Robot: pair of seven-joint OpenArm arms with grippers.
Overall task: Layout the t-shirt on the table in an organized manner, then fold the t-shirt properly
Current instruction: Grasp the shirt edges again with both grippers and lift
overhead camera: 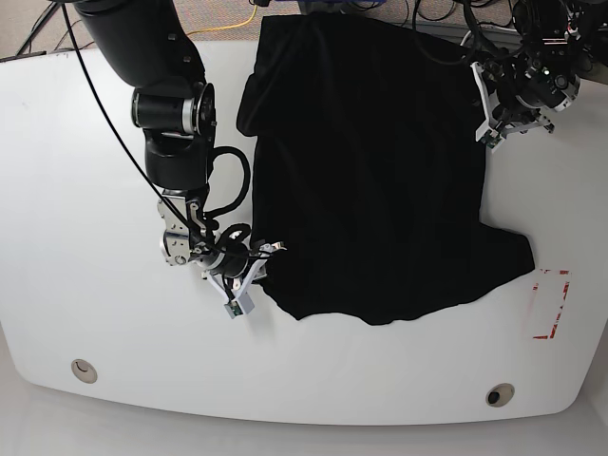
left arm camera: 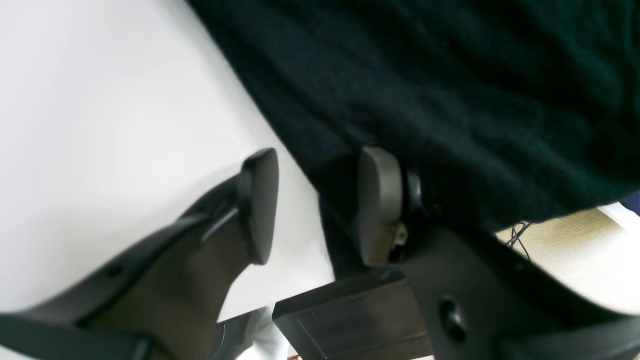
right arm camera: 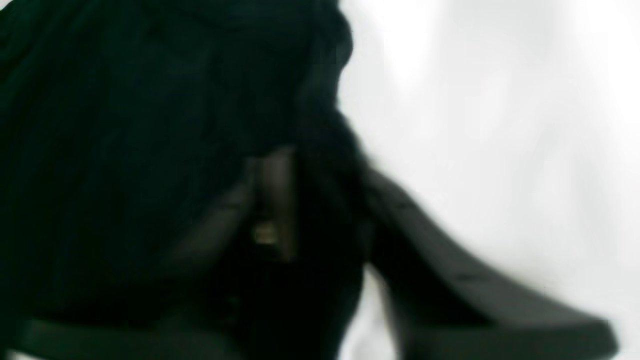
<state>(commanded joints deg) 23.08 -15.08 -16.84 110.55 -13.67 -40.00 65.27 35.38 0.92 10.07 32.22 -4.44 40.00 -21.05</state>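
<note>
The black t-shirt (overhead camera: 370, 171) lies spread over the middle and far side of the white worktop (overhead camera: 85, 180), its long axis running from the far edge toward the near one, one sleeve pointing at the red tape rectangle (overhead camera: 549, 304) on the base view's right and the opposite corner bunched near the right gripper (overhead camera: 249, 271). Both arms sit at the cloth's side edges: the right gripper at the near corner on that view's left, the left gripper (left arm camera: 320, 205) at the far edge on its right, where the shirt hangs over the worktop's rim. The left wrist view shows its fingers (left arm camera: 262, 205) parted wide, one pad over bare worktop, the other on top of the cloth, so the fabric's edge reaches into the gap and is not pinched. The right wrist view is blurred; dark cloth crowds around the right pair, and I cannot tell whether they are closed on it. The shirt looks soft, matte and faintly ribbed (no print visible), rumpled along its near hem, while the worktop is smooth and glossy, so I expect the cloth to slide easily when pulled
</note>
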